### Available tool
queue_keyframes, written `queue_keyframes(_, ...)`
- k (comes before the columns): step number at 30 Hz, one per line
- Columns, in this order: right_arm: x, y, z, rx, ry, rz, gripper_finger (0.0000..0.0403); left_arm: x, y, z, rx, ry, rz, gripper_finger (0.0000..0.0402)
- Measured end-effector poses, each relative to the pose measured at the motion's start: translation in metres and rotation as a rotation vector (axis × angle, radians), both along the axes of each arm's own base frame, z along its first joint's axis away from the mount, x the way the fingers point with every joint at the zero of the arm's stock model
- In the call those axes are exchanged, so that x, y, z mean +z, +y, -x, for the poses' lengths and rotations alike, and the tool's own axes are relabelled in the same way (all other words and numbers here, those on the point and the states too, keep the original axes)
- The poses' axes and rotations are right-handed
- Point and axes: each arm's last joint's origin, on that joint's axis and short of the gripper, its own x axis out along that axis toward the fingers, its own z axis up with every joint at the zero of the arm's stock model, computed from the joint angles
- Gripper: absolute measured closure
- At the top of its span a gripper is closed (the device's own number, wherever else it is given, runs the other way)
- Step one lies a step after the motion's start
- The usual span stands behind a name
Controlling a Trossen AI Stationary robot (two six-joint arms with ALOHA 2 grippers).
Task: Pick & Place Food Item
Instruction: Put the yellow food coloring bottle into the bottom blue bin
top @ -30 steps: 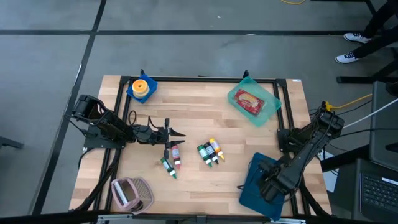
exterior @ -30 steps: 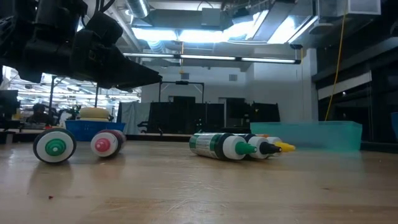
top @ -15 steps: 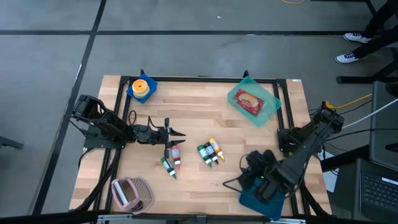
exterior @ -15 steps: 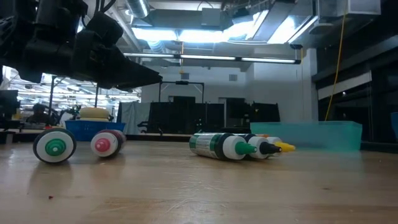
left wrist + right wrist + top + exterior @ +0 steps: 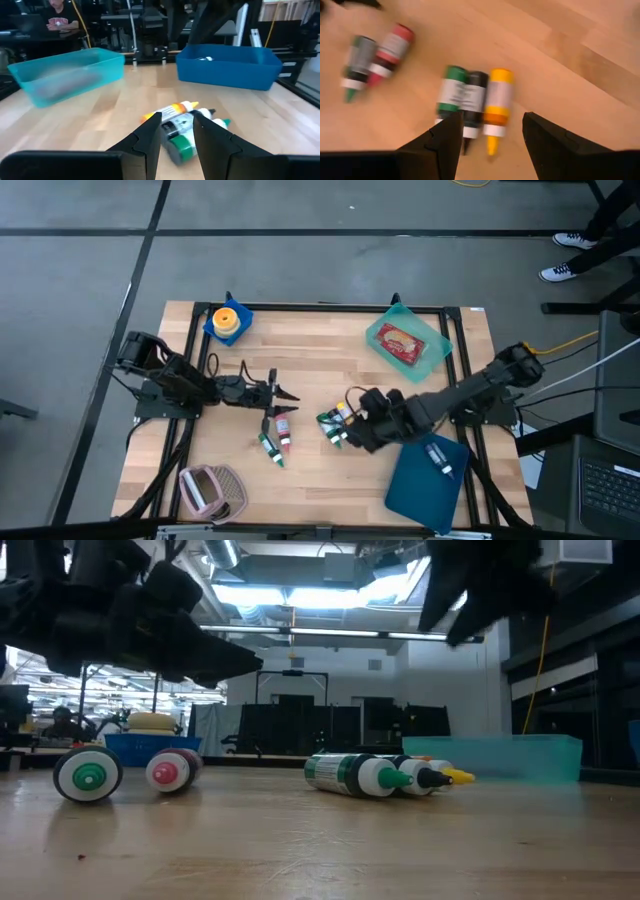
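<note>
Three bottles [image 5: 338, 425] with green, black and yellow caps lie side by side on the middle of the wooden table, also in the right wrist view [image 5: 472, 97]. My right gripper [image 5: 350, 412] hovers open above them, pointing slantwise down, its fingers [image 5: 445, 142] clear of them. A green and a red bottle [image 5: 276, 436] lie a little to the left. My left gripper [image 5: 288, 394] stands open and level just beyond those two, touching nothing; its wrist view looks past its fingers [image 5: 150, 137] at the three bottles [image 5: 180, 122].
A dark blue bin [image 5: 415, 480] at the near right holds one bottle [image 5: 440, 458]. A teal bin [image 5: 408, 345] with a red food pack stands far right. A small blue bin [image 5: 228, 322] with a yellow item stands far left. A pink object [image 5: 208, 490] lies near left.
My right gripper has swung from above the dark blue bin at the near right toward the table's middle, rising and turning at the wrist, and now hangs over the three bottles. The bottle lying in the bin now shows.
</note>
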Motion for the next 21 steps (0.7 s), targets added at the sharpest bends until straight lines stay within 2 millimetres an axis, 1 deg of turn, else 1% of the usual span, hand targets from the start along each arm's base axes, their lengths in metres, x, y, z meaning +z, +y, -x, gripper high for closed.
queue_keyframes(4,-0.022,-0.021,-0.007,0.007,0.025,-0.021,0.0202,0.000,0.012,-0.001,-0.028,0.003,0.001,0.0293)
queue_keyframes(8,-0.036,-0.034,-0.014,0.038,-0.011,-0.066,0.0202,-0.002,0.023,0.002,-0.048,0.006,0.016,0.0293)
queue_keyframes(12,-0.049,-0.044,-0.015,0.039,-0.018,-0.088,0.0202,-0.003,0.034,0.017,-0.017,-0.054,0.029,0.0293)
queue_keyframes(16,-0.056,-0.050,-0.012,0.026,0.007,-0.093,0.0202,-0.003,0.042,0.037,-0.008,-0.122,0.069,0.0293)
queue_keyframes(18,-0.058,-0.052,-0.012,0.024,0.007,-0.102,0.0202,-0.005,0.044,0.044,0.005,-0.114,0.076,0.0293)
queue_keyframes(21,-0.061,-0.056,-0.013,0.026,-0.002,-0.131,0.0202,-0.009,0.044,0.048,0.014,-0.096,0.081,0.0293)
